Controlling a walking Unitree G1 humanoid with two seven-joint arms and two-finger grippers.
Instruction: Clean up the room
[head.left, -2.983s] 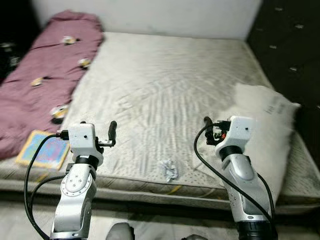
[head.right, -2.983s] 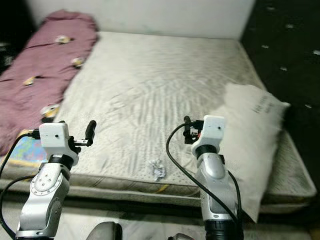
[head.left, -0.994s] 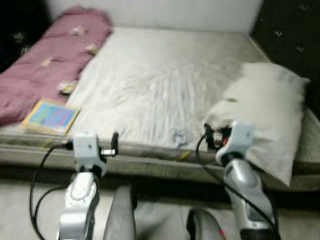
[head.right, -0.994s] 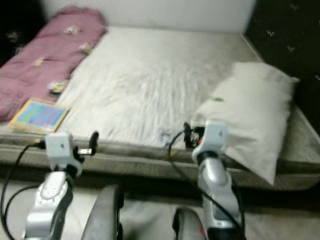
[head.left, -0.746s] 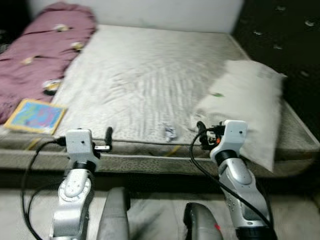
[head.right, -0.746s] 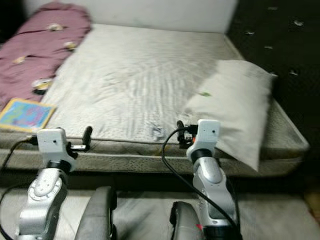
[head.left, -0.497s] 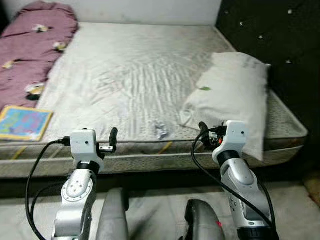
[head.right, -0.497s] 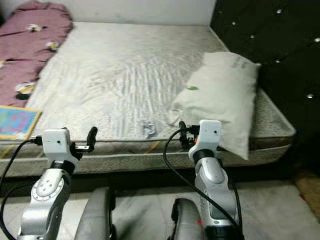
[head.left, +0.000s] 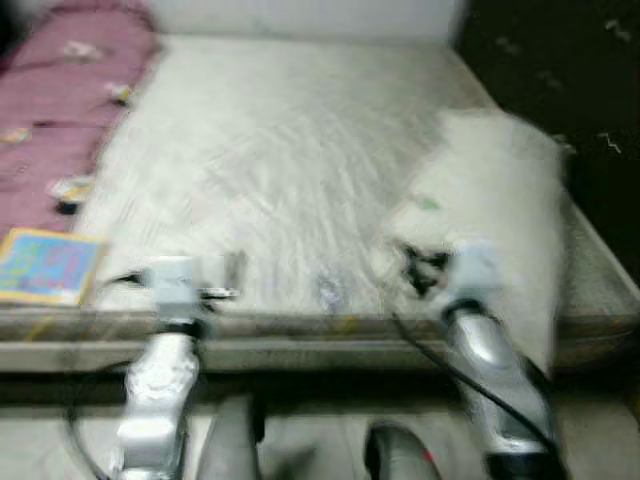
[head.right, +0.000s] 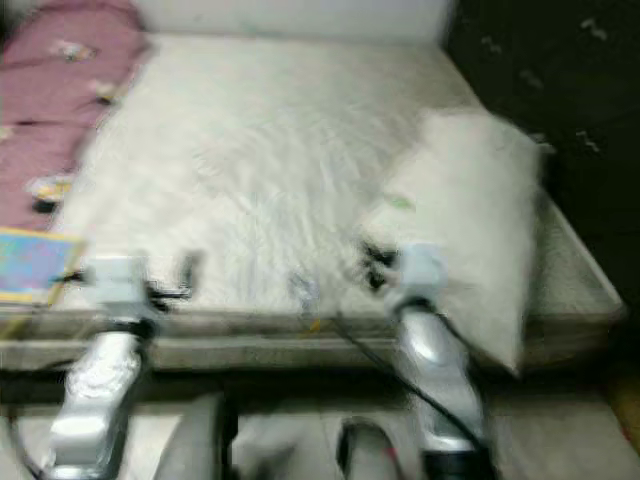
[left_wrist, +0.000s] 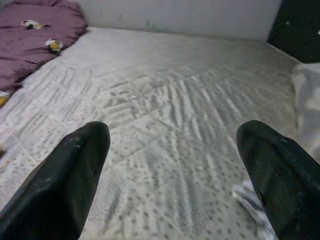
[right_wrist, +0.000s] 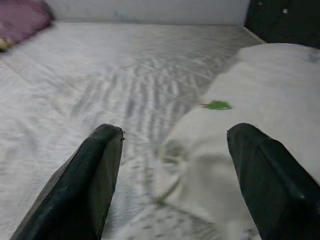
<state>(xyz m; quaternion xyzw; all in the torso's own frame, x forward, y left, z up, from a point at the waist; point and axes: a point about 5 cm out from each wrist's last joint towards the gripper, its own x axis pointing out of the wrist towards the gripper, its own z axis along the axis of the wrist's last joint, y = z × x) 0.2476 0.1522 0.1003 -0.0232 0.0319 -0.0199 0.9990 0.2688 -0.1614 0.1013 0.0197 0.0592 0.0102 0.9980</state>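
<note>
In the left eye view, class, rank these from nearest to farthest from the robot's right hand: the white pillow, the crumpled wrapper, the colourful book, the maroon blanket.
1. White pillow, right beside the right hand.
2. Crumpled wrapper, on the mattress edge between the arms.
3. Colourful book, at the bed's near left corner.
4. Maroon blanket, along the far left side.

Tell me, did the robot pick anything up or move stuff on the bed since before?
No. The camera view shifted and blurred as the robot moved; nothing was grabbed. The left gripper and right gripper stay open and empty. The pillow, crumpled wrapper, book and maroon blanket lie as before.
</note>
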